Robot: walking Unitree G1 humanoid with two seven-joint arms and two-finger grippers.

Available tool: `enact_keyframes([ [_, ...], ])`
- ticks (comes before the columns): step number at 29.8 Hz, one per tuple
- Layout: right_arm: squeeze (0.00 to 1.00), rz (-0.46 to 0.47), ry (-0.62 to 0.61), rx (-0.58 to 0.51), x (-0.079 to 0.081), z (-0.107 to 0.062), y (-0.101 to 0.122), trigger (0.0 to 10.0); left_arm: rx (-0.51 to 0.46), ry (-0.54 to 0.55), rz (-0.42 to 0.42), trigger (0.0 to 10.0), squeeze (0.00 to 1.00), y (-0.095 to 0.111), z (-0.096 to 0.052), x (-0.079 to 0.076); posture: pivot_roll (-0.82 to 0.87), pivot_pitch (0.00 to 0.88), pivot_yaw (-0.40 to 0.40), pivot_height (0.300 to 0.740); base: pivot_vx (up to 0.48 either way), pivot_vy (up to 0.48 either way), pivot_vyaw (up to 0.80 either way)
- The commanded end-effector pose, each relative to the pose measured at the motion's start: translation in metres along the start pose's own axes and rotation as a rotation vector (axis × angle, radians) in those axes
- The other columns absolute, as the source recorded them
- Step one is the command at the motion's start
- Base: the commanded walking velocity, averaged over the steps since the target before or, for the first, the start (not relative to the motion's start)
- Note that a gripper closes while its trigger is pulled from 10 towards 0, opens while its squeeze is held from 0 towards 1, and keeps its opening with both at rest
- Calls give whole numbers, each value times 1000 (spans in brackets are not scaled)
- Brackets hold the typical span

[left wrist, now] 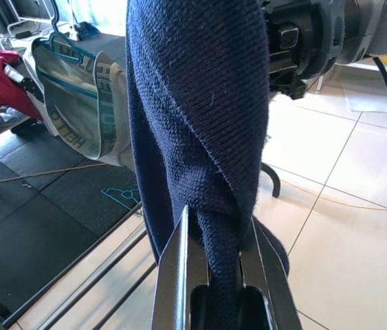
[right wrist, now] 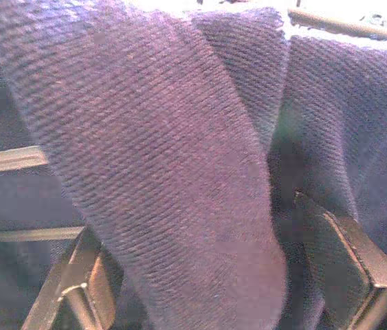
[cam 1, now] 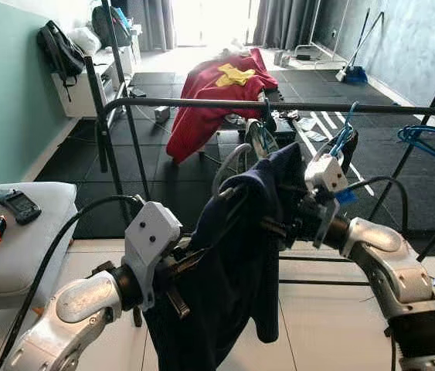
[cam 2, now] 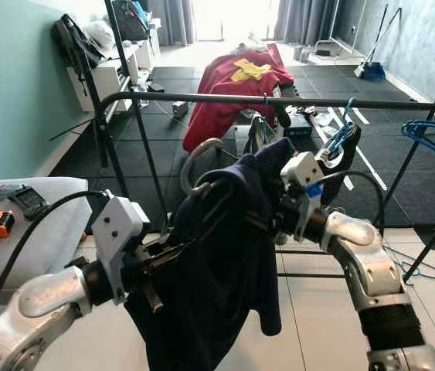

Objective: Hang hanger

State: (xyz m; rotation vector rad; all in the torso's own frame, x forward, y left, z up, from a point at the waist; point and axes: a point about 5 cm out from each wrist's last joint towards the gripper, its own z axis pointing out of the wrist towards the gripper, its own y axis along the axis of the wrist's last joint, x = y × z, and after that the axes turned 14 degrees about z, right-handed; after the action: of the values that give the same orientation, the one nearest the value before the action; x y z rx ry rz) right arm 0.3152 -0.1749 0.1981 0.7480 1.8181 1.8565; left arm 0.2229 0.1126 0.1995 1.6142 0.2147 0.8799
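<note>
Navy garment [cam 1: 236,255] on a grey hanger [cam 2: 199,166] hangs between our two arms, below and in front of the black rail [cam 1: 279,106]. Our left gripper [left wrist: 215,275] pinches a fold of the cloth — fingers nearly closed. Our right gripper [right wrist: 214,275] is spread wider, fabric draped between its fingers.

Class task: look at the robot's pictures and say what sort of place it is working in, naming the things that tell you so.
Probably a room in a home, used for laundry: a clothes rail, a red garment draped behind it, spare blue hangers, and curtains at a bright window.
</note>
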Motion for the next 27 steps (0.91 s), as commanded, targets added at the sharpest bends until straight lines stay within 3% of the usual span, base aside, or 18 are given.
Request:
enact_keyframes([
  [1,0,10,-30,15,-3,0,-5,5098,-119,-12,35,10000,0,23,2,-1,-41,0,4,740,0,0,0],
  [2,0,11,-44,4,-4,0,-4,0,-139,-21,27,10000,0,27,2,-2,-40,0,2,740,0,0,0],
  [13,0,13,-102,-60,-11,3,3,0,-127,-18,21,10000,0,26,1,-2,-43,0,-1,740,0,0,0],
  [18,0,4,-134,-70,-16,1,6,0,-76,-2,50,10000,0,19,-3,2,-44,0,-2,740,0,0,0],
  [19,0,-9,-165,-78,-21,-2,10,0,14,-11,119,10000,0,7,-11,7,-48,0,-3,740,0,0,0],
  [20,0,-9,-165,-78,-21,-2,10,0,14,-11,119,10000,0,7,-11,7,-48,0,-3,740,0,0,0],
  [22,0,-41,-228,-89,-34,-12,20,0,214,-57,266,10000,0,-18,-36,17,-46,0,-5,740,0,0,0],
  [27,0,-66,-276,-96,-44,-20,27,0,331,-88,347,10000,0,-28,-56,26,-44,0,-6,740,0,0,0],
])
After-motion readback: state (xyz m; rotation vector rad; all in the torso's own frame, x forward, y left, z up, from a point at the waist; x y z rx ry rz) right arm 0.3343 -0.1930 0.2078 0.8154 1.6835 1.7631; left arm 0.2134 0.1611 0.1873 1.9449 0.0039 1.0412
